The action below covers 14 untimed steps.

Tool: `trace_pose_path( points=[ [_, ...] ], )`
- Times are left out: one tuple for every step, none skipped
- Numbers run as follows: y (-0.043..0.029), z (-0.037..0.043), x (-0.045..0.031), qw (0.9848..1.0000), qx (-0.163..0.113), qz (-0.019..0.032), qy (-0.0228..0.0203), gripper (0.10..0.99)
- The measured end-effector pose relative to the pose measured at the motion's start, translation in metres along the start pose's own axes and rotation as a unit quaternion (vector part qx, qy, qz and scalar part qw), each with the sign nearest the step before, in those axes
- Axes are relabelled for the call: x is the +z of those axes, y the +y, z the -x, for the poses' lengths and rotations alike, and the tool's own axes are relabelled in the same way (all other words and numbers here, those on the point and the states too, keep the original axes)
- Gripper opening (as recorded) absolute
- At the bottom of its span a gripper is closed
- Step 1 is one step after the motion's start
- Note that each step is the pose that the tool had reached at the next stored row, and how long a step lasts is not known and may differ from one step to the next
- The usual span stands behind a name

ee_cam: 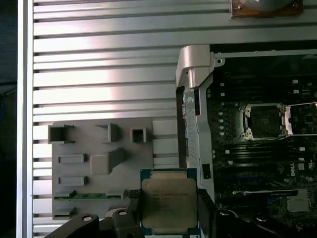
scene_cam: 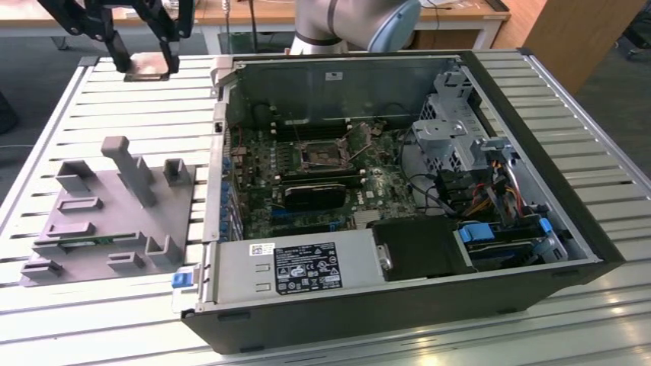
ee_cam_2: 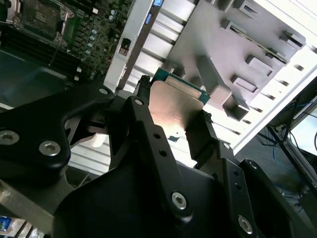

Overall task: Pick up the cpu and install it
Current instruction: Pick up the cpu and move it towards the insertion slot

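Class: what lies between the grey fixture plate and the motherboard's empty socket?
In the first wrist view, a strip of slatted table, then the computer case's metal side wall.

The square cpu with its silvery-grey metal lid and thin green border (ee_cam: 169,198) is pinched between the two black fingers (ee_cam: 134,208) of the gripper (ee_cam: 169,208), one finger against each of two opposite edges. Beyond it lies the ribbed silver aluminium table (ee_cam: 99,64), carrying a flat grey plastic fixture plate with raised blocks (ee_cam: 99,163) — a thin green strip (ee_cam: 89,195) lies in one of its slots. Just beside the plate is the open computer case with a silver metal edge (ee_cam: 193,69), and its dark motherboard (ee_cam: 257,168) shows a square socket in a metal frame (ee_cam: 265,120) — well apart from the held chip.
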State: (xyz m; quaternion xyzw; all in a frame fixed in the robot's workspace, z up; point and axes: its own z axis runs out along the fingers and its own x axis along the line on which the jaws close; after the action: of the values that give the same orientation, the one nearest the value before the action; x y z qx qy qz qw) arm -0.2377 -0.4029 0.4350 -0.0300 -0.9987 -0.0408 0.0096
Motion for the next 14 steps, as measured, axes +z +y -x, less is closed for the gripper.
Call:
trace_pose_path(
  points=[
    [0.0013,0.0030,0.0001,1.0000,0.000,0.0000,0.0000,0.541],
    [0.0028,0.0062,0.0002,1.0000,0.000,0.0000,0.0000,0.541],
    [0.0044,0.0096,0.0004,1.0000,0.000,0.0000,0.0000,0.541],
    [0.0060,0.0136,0.0006,1.0000,0.000,0.0000,0.0000,0.541],
    [0.0072,0.0174,0.0008,1.0000,0.000,0.0000,0.0000,0.541],
    [0.0083,0.0216,0.0011,1.0000,0.000,0.0000,0.0000,0.541],
    [0.0093,0.0258,0.0013,1.0000,0.000,0.0000,0.0000,0.541],
    [0.0103,0.0300,0.0015,1.0000,0.000,0.0000,0.0000,0.541],
    [0.0114,0.0340,0.0018,1.0000,0.000,0.0000,0.0000,0.541],
    [0.0126,0.0379,0.0020,1.0000,0.000,0.0000,0.0000,0.541],
    [0.0138,0.0415,0.0023,1.0000,0.000,0.0000,0.0000,0.541],
    [0.0154,0.0445,0.0027,1.0000,0.000,0.0000,0.0000,0.541],
    [0.0171,0.0473,0.0031,1.0000,0.000,0.0000,-0.0001,0.541],
    [0.0189,0.0497,0.0035,1.0000,0.000,0.0000,0.0000,0.541]
  ],
)
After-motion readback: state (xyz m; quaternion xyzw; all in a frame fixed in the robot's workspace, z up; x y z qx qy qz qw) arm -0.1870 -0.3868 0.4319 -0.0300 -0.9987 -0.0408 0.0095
